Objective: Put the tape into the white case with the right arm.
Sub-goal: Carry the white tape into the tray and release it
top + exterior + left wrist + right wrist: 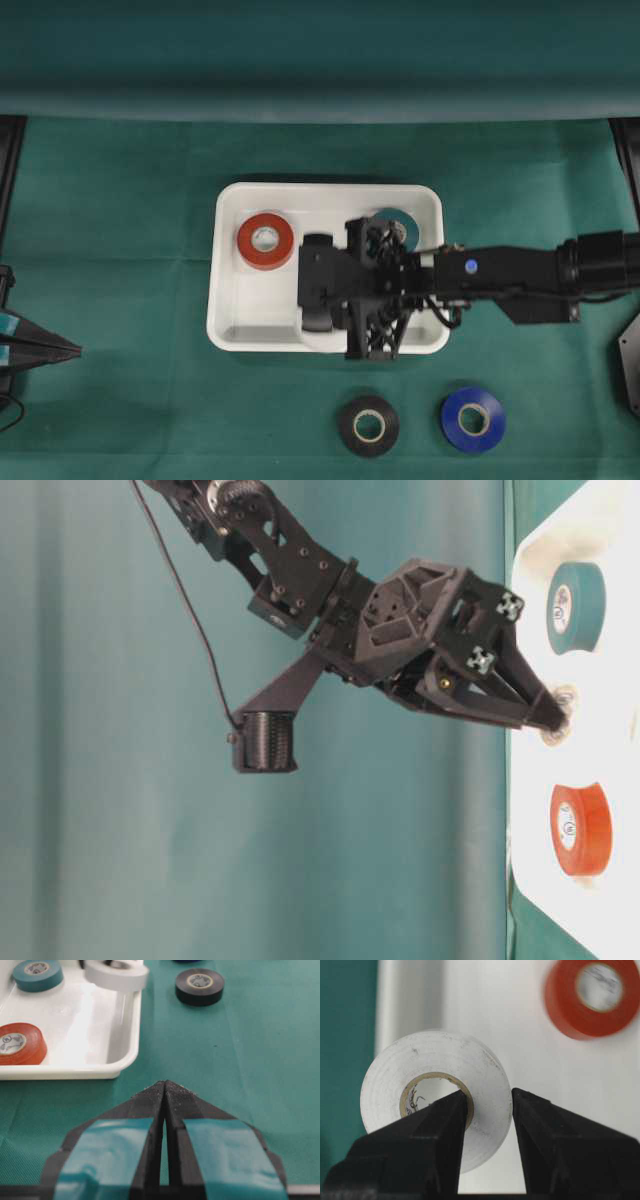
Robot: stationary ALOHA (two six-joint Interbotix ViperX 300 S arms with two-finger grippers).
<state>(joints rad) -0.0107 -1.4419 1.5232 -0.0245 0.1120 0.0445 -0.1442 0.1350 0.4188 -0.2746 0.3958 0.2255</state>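
Note:
My right gripper (490, 1097) is shut on a white tape roll (436, 1095), one finger inside the core and the other outside the roll's wall. It holds the roll just above the white case (225, 200), near its front rim (127, 1055). Seen from table level, the fingertips (555, 715) point down at the case. Inside the case lie a red tape (265, 240) and a teal tape (400, 225). On the cloth in front of the case are a black tape (368, 425) and a blue tape (473, 419).
My left gripper (165, 1084), black with light-blue patches, rests shut and empty at the table's left edge (75, 350), well away from the case. A green cloth covers the table, with a green backdrop behind it.

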